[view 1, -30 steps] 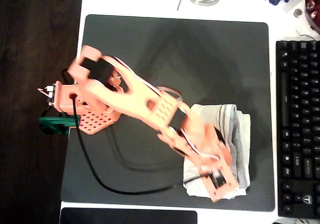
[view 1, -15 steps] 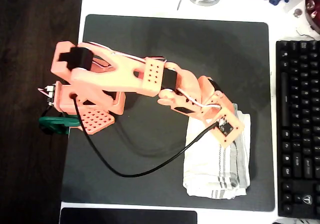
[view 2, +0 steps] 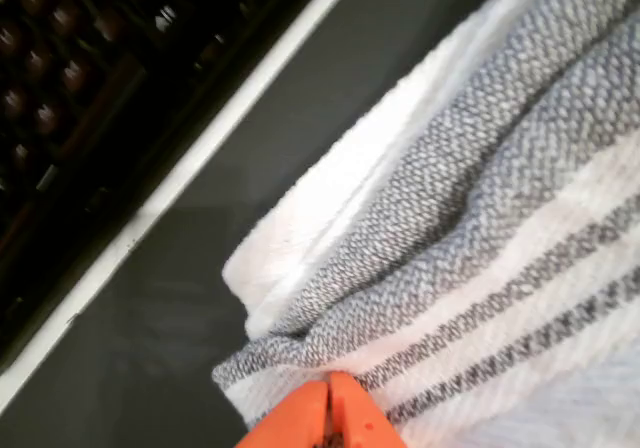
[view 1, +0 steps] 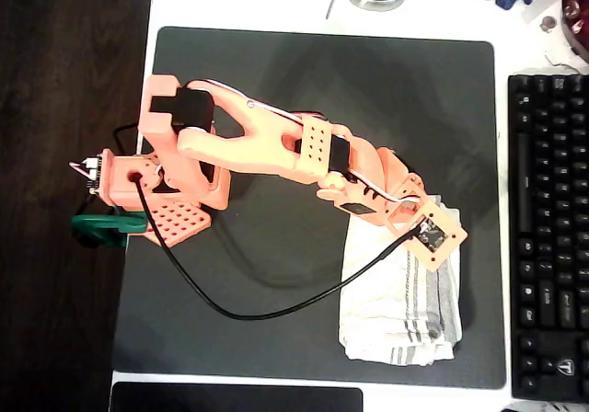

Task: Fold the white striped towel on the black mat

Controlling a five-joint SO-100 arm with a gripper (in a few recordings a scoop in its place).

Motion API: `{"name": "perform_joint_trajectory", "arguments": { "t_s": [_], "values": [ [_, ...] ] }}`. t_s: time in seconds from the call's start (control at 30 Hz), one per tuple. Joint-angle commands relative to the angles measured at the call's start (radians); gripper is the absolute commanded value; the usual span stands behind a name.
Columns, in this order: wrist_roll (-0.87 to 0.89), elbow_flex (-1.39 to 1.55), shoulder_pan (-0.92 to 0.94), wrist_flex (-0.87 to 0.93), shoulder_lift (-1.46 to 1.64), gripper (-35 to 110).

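- The white striped towel (view 1: 398, 297) lies folded into a narrow upright bundle at the lower right of the black mat (view 1: 276, 72) in the overhead view, its bottom edge near the mat's lower border and its right side close to the mat's right edge.
- The orange arm (view 1: 267, 145) reaches from its base (view 1: 138, 187) at the mat's left edge across to the towel's upper end, where the wrist block (view 1: 433, 235) covers the cloth's top right corner.
- Half a second ago the wrist sat slightly higher and further left; it has since shifted a little right and down along the towel, and the shoulder link has swung further out toward the towel. A second ago the arm stretched down over the towel's lower end, hiding most of it; now the lower part with its grey stripes is uncovered.
- In the wrist view the fingers (view 2: 328, 415) are pressed together tip to tip, with no cloth seen between them, right at the towel's folded edge (view 2: 300, 343).
- The black cable (view 1: 248, 313) loops from the base across the mat up to the wrist.
- A black keyboard (view 1: 550, 237) sits on the white desk (view 1: 267, 3) right of the mat.
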Motion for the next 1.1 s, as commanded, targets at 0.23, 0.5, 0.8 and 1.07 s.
{"name": "perform_joint_trajectory", "arguments": {
  "t_s": [0.23, 0.5, 0.8, 1.07],
  "values": [
    [-0.140, 0.267, 0.006, 0.002, 0.503, 1],
    [-0.333, 0.621, -0.026, 0.006, 0.936, 0],
    [-0.466, 0.701, 0.052, 0.348, 1.305, 0],
    [-0.580, 0.664, 0.063, 0.802, 1.644, 0]
  ]
}}
